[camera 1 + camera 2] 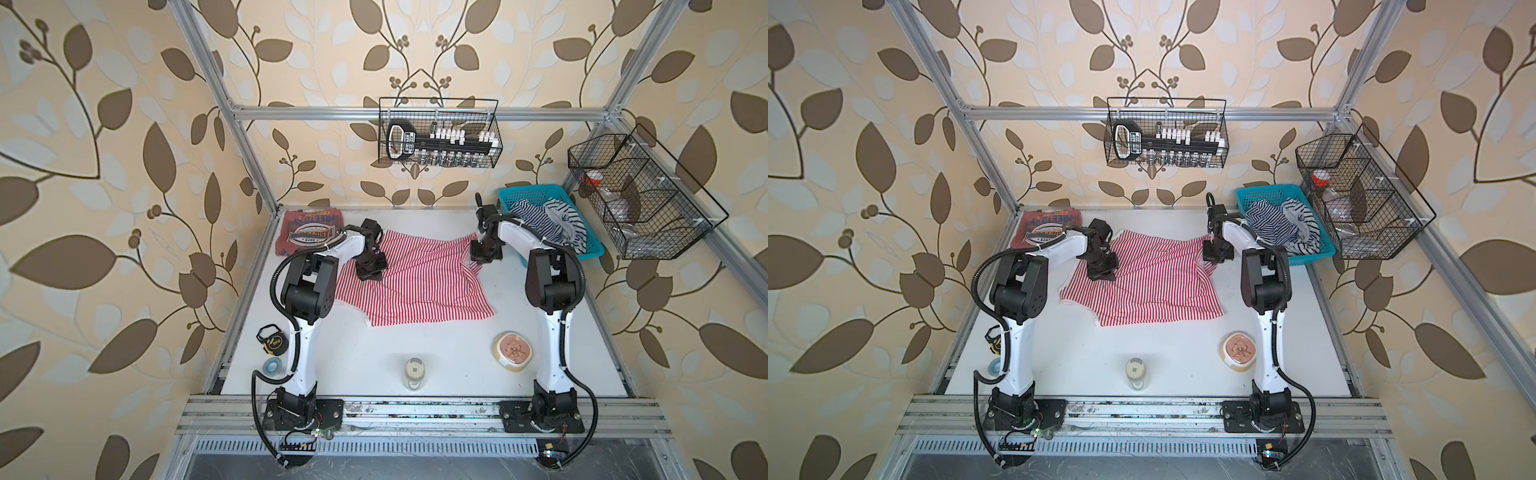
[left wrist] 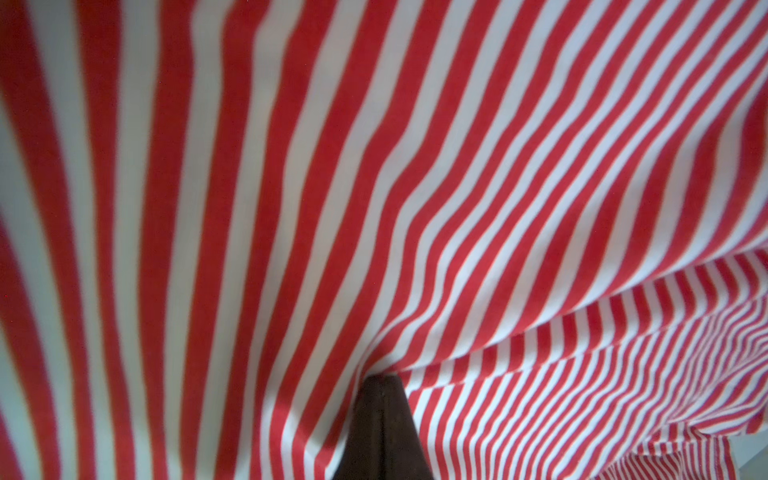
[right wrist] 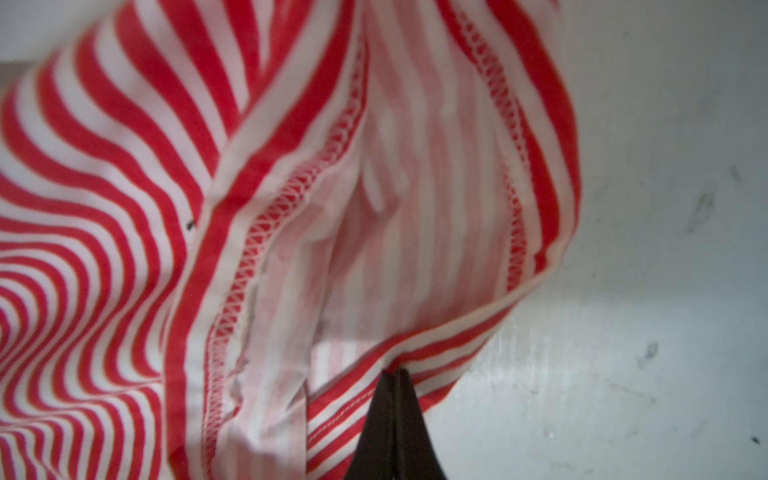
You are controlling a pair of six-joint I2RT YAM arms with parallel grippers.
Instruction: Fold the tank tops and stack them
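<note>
The striped top (image 1: 415, 282) lies spread at the middle of the table (image 1: 449, 361), long axis running left to right across it and slanting slightly, the right end farther back. Its stripes run across that axis, roughly near to far. The near edge lies flat on the table; the far-right corner is raised into a peak. Which end is the neck cannot be told. The left gripper (image 1: 371, 272) stands over the far-left part of the striped top, pointing down, with cloth on all sides of it in both top views. In the left wrist view its jaws are together and the cloth gathers into a pucker at their tip, so it is clamped on a pinch of the top. The right gripper (image 1: 482, 257) stands at the far-right corner, jaws together on a stitched, hemmed edge (the right wrist view shows the seam and the paler inner face hanging open beside bare table). The red top (image 1: 309, 232) lies folded in the far-left corner, print up, just beside the left arm and apart from the striped top.
</note>
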